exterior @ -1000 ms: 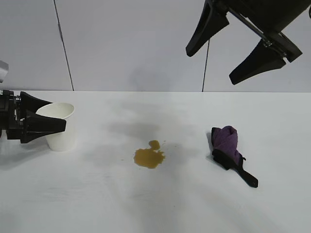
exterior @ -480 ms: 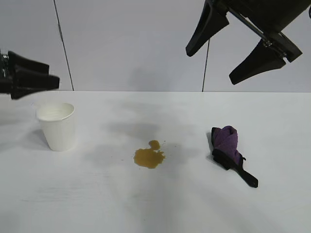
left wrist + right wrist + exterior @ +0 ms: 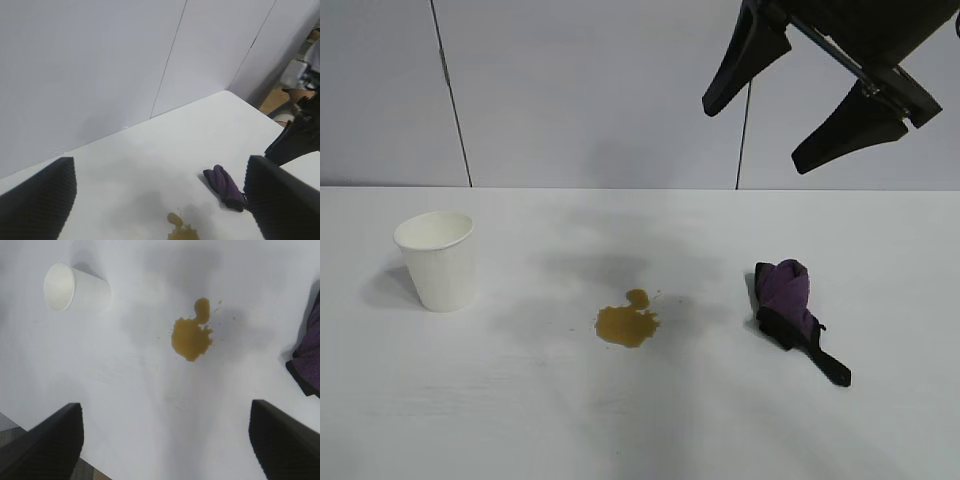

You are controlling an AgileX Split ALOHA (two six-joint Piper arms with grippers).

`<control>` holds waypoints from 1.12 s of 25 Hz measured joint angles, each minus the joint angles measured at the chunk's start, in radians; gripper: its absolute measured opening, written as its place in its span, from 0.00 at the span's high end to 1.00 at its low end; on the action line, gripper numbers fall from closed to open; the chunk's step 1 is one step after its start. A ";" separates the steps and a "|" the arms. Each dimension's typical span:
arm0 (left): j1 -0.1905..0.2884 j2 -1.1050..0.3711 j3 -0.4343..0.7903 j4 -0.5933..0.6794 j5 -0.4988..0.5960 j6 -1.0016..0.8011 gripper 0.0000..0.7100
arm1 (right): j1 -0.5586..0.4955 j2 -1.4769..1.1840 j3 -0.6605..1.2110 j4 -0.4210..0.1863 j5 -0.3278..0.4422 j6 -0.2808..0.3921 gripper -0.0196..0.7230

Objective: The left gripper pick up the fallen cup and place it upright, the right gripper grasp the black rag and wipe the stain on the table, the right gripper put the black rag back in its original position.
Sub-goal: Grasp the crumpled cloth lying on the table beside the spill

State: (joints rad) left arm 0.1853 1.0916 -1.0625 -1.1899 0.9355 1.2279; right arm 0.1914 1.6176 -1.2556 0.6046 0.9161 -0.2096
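Since the cup (image 3: 438,260) is set upright at the worktop's (image 3: 640,420) left, wiping remains. Both the right end effector (image 3: 810,100), hung above the black rag (image 3: 790,310), and the left end effector (image 3: 160,200) are seen spread, empty. If the rag is gripped loosely, the stain (image 3: 627,322) could be smeared.

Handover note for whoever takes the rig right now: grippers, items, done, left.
Left gripper: open, empty, out of the exterior view.
Right gripper: open, empty, high above the black rag.
Cup: upright on the table, at the left.
Stain: mid-table, unwiped.
Rag lies right of the stain, untouched.
Done: cup righted.
Left: grasp rag, wipe stain, return rag.
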 joint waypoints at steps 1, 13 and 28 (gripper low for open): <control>0.000 -0.060 -0.022 0.070 -0.001 -0.070 0.08 | 0.000 0.000 0.000 -0.006 0.000 0.000 0.14; 0.000 -0.501 -0.226 0.948 0.222 -0.926 0.10 | 0.000 0.000 0.000 -0.013 0.000 0.000 0.14; 0.000 -0.973 -0.178 0.991 0.351 -1.068 0.10 | 0.000 0.000 0.000 -0.014 0.001 0.000 0.14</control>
State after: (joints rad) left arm 0.1853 0.1188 -1.2406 -0.1987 1.2860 0.1597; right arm 0.1914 1.6176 -1.2556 0.5905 0.9170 -0.2096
